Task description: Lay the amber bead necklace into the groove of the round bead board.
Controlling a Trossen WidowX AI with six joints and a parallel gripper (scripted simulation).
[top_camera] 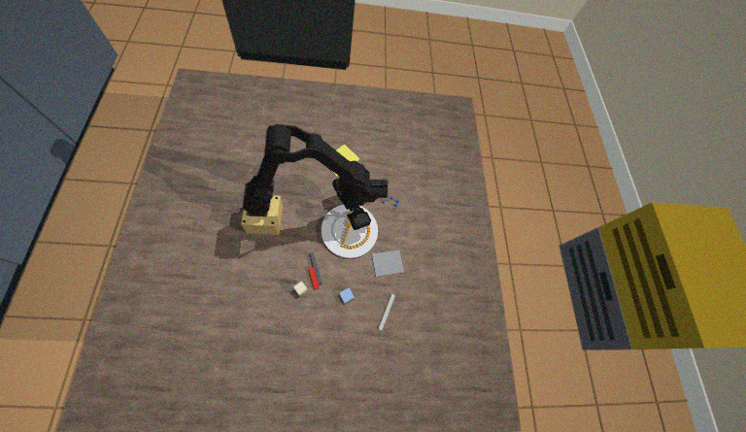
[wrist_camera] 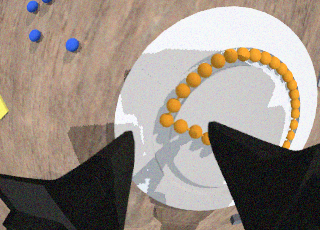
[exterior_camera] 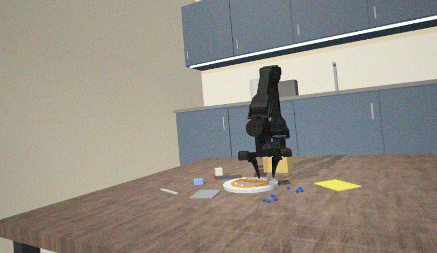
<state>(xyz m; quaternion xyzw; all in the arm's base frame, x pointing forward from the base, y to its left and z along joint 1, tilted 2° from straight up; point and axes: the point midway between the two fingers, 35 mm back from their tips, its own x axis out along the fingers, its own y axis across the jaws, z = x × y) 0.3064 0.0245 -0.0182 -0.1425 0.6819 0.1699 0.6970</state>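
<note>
The round white bead board (top_camera: 328,242) (exterior_camera: 226,186) (wrist_camera: 220,27) lies flat on the table. The amber bead necklace (top_camera: 356,247) (exterior_camera: 248,186) (wrist_camera: 204,70) lies on it as a D shape. In the wrist view its upper and right beads follow the groove. A straight run cuts across the inside of the board, partly behind the right finger, and the groove at the lower left shows without beads. My gripper (exterior_camera: 266,177) (wrist_camera: 171,133) is partly open and empty, low over the board's arm-side part. In the wrist view the necklace's left corner shows between the fingertips, not gripped.
Loose blue beads (exterior_camera: 264,199) (wrist_camera: 72,45) and a yellow square (top_camera: 346,153) (exterior_camera: 337,185) lie beside the board. A grey square (top_camera: 388,263) (exterior_camera: 205,194), blue cube (top_camera: 346,295) (exterior_camera: 198,181), cream cube (top_camera: 299,288), red-and-dark tool (top_camera: 313,278) and pale stick (top_camera: 387,312) lie around it.
</note>
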